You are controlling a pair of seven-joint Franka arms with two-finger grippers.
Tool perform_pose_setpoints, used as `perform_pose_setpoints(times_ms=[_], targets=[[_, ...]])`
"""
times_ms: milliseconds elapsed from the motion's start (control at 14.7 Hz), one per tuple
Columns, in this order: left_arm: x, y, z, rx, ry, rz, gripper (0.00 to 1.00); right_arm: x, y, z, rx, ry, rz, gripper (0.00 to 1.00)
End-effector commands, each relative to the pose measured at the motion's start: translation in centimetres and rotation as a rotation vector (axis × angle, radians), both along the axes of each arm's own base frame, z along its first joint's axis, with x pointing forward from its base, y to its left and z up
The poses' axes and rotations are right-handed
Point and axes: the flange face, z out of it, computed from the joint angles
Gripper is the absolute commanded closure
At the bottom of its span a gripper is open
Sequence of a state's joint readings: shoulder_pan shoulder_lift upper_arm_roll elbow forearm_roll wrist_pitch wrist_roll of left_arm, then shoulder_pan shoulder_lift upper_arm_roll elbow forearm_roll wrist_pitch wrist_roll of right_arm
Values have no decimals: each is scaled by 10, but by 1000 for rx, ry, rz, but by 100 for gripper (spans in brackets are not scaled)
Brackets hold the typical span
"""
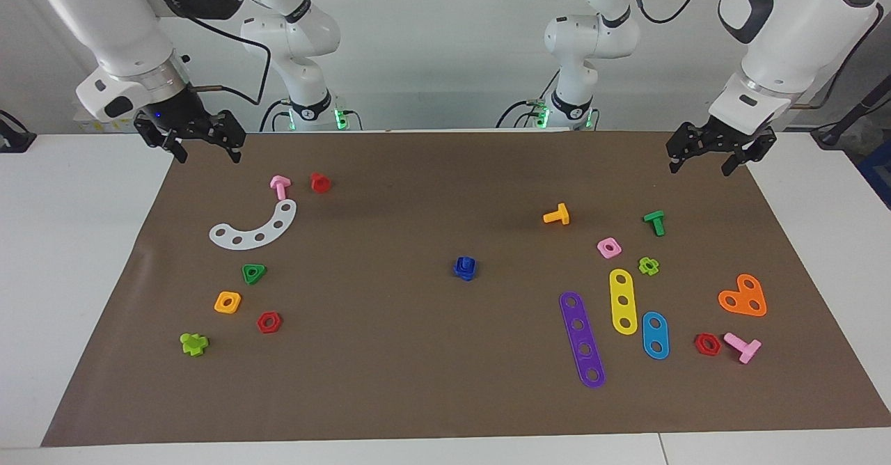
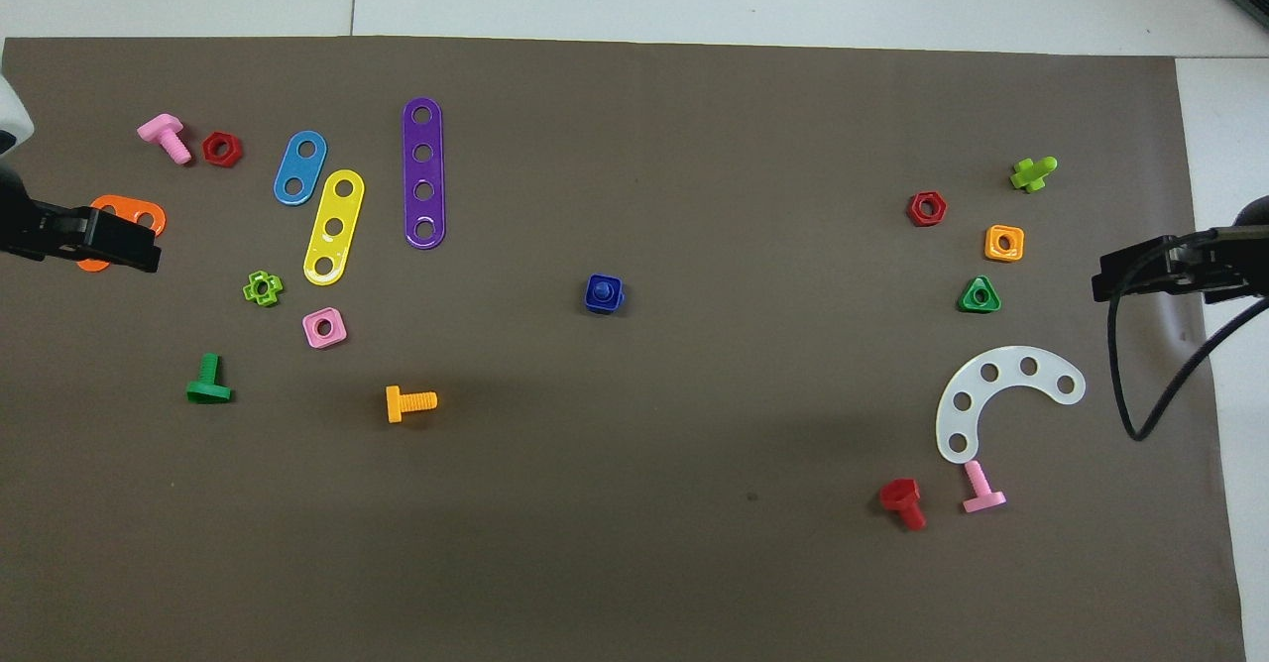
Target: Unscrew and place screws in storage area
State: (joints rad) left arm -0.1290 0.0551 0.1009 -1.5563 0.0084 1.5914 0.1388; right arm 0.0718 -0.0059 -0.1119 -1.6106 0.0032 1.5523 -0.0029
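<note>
- From the facing view I see both arms only in part, wrists pitched down toward the mat; the overhead view gives me only their dark tips at its side edges.
- My right gripper point(image 1: 207, 141) hangs above the mat's corner nearest the robots at the right arm's end, fingers spread apart and holding nothing.
- My left gripper point(image 1: 718, 154) hangs the same way above the corner at the left arm's end, fingers parted and empty; from overhead its tip covers part of the orange heart plate point(image 2: 139, 214), though the facing view shows that plate lying well clear of it.
- Nearest the robots in the storage area point(image 1: 209, 270) lie a pink screw point(image 1: 280, 186) and a red screw point(image 1: 320, 182), then the white curved strip point(image 1: 259, 229).
- Farther out sits the green triangular nut point(image 1: 254, 273), then an orange square nut point(image 1: 227, 302) and a red hex nut point(image 1: 269, 321).
- The dark-blue screw point(image 1: 464, 268) sits in the middle of the mat, well apart from both grippers; overhead I see it seated in a blue square nut point(image 2: 604, 294), a detail the facing view blurs together.
- Toward the left arm's end lie the purple strip point(image 1: 582, 339) and the yellow strip point(image 1: 623, 301).
</note>
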Motion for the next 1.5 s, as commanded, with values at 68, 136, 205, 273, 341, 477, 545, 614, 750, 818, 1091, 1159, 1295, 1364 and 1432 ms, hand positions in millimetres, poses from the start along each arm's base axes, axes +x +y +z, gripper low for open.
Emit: perform_pose_setpoints(times_ms=[68, 136, 205, 273, 341, 477, 545, 614, 750, 818, 1091, 1159, 1295, 1364, 1432], targets=[[-6, 2, 2, 21, -21, 4, 0, -6, 1, 2, 2, -5, -4, 0], [-6, 2, 2, 21, -21, 6, 0, -6, 1, 2, 2, -5, -4, 0], [-7, -1, 2, 20, -18, -3, 0, -6, 0, 2, 2, -5, -6, 0], [-9, -5, -1, 20, -13, -13, 0, -6, 1, 2, 2, -5, -4, 0], [-9, -11, -3, 18, -28, -47, 0, -6, 1, 2, 2, -5, -4, 0], [-11, -43, -16, 16, -40, -117, 0, -6, 1, 2, 2, -5, -4, 0], [-10, -65, -25, 16, -27, -137, 0, -6, 1, 2, 2, -5, -4, 0], [-6, -90, -36, 15, -26, -110, 0, -6, 1, 2, 2, -5, -4, 0], [2, -140, -60, 7, -55, -49, 0, -6, 1, 2, 2, -5, -4, 0], [6, -161, -78, 9, -47, -59, 0, -6, 1, 2, 2, -5, -4, 0], [14, -230, -122, -71, -89, -38, 0, -6, 1, 2, 2, -3, -4, 0], [13, -255, -137, -94, -78, -38, 0, -6, 0, 2, 2, -5, -6, 0], [15, -301, -181, -104, -95, -4, 0, -6, 1, 2, 2, -5, -4, 0], [15, -324, -201, -102, -97, -5, 0, -6, 0, 2, 2, -5, -6, 0], [17, -340, -214, -105, -107, 1, 0, -6, 1, 2, 2, -5, -4, 0]])
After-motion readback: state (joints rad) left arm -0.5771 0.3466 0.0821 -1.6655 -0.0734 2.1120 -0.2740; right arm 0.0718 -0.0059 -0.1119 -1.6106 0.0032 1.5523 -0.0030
